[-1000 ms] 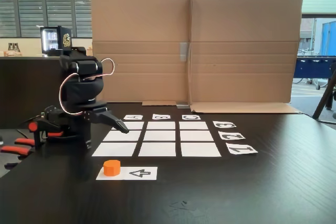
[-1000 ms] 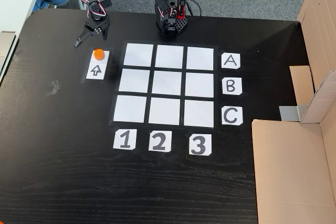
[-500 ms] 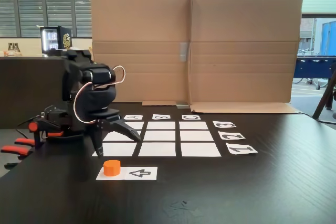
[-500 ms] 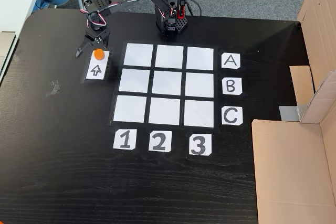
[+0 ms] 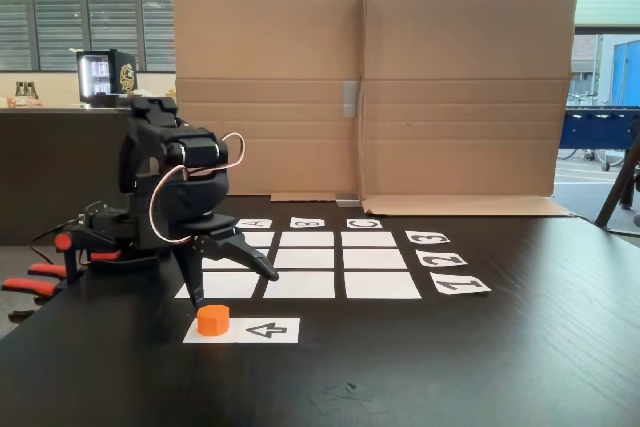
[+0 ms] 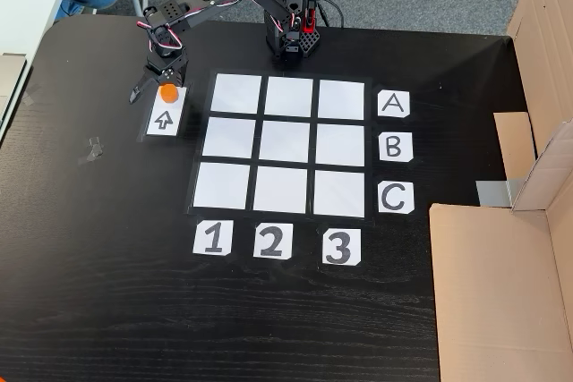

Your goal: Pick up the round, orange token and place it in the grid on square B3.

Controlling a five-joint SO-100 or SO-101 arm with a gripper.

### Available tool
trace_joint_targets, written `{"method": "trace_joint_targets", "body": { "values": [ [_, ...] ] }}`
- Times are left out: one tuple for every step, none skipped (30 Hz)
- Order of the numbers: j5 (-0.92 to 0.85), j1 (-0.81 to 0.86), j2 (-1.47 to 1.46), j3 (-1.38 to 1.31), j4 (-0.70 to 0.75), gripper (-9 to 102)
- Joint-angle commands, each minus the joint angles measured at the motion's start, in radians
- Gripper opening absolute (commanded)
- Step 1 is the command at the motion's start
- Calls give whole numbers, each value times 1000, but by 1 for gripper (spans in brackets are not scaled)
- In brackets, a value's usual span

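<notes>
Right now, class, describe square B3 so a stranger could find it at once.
In the view from above, find the grid of nine white rectangles on the black table. Square B3 is in its middle row, beside the B card, and above the 3 card: the right-hand column's centre, blank.

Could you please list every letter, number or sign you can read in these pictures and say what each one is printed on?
"A" on the top card right of the grid.
"B" on the middle card.
"C" on the bottom card.
"1" on the left card below the grid.
"2" on the middle card.
"3" on the right card.
Black arrow on the white strip.
The emblem on the black appliance is too small to read.
</notes>
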Motion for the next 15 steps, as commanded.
{"method": "trace_joint_targets", "body": {
  "values": [
    [9,-9,-3,-38,-18,74],
    [11,-11,-8,-41,-23,72],
    [12,-11,-15,-51,-25,69],
    [12,-11,-23,-64,-28,62],
    [12,-11,-29,-75,-31,50],
    [12,-12,-32,-77,-40,34],
    [12,-15,-35,-77,-58,6],
    [23,-18,-38,-77,-71,-1],
    [38,-18,-40,-77,-75,-1],
    [54,-18,-41,-77,-78,-1],
    [67,-18,-41,-78,-81,-1],
    [78,-18,-41,-81,-83,-1],
    [81,-18,-40,-81,-83,-1],
    [83,-20,-37,-81,-81,-1],
    [83,-20,-34,-81,-80,-1]
  ]
}}
